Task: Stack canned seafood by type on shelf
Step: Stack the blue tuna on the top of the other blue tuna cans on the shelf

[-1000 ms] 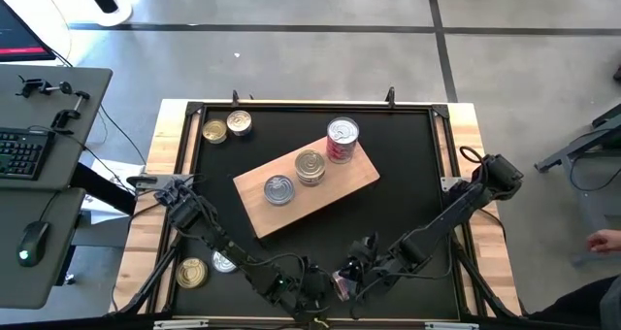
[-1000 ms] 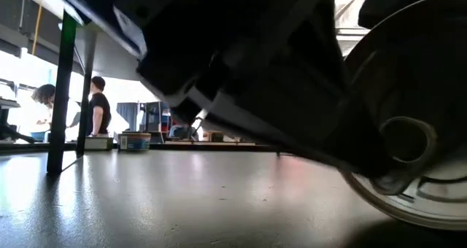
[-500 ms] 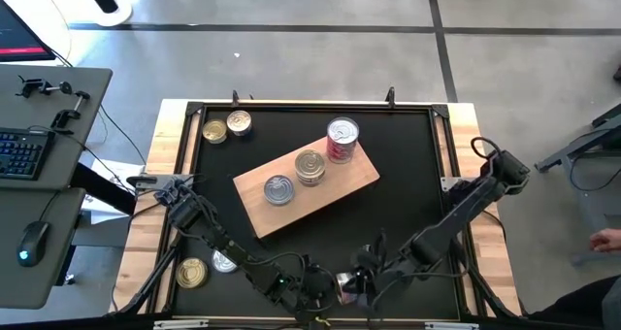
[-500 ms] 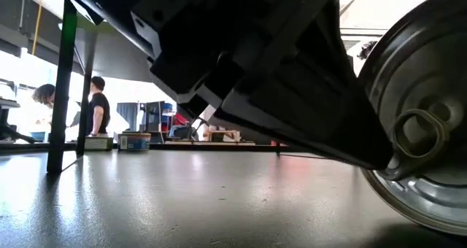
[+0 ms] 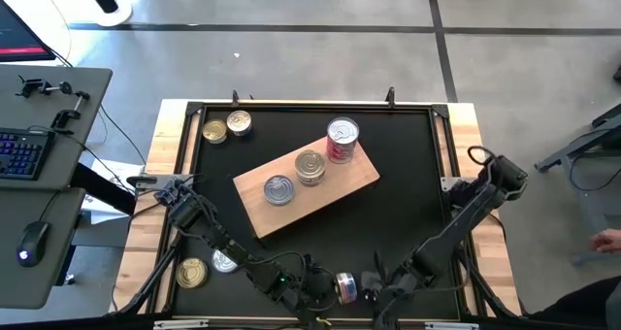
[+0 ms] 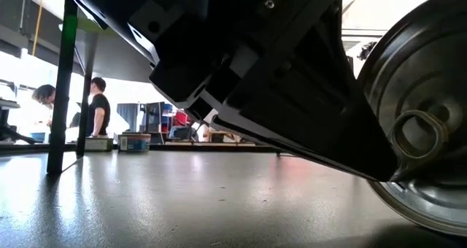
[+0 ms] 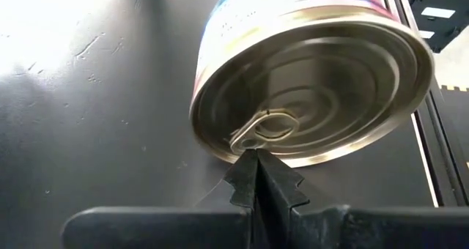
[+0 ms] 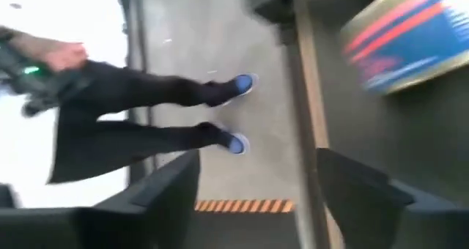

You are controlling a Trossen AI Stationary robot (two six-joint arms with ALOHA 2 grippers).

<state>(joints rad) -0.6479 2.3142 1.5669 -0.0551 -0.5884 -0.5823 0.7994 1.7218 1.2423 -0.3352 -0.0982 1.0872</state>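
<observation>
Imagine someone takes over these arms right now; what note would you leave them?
Left gripper: shut, fingertips at the pull tab of a tipped tin near the front edge.
Right gripper: open, empty, just beside that tin.
Done: three tins on the shelf, including the tall red-label one.
Left: the tipped tin, two gold tins at the back left, two tins at the front left.

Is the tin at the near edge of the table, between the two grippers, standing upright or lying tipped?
Tipped. The tin rests on its side edge, its pull-tab top facing sideways toward the left gripper.
</observation>
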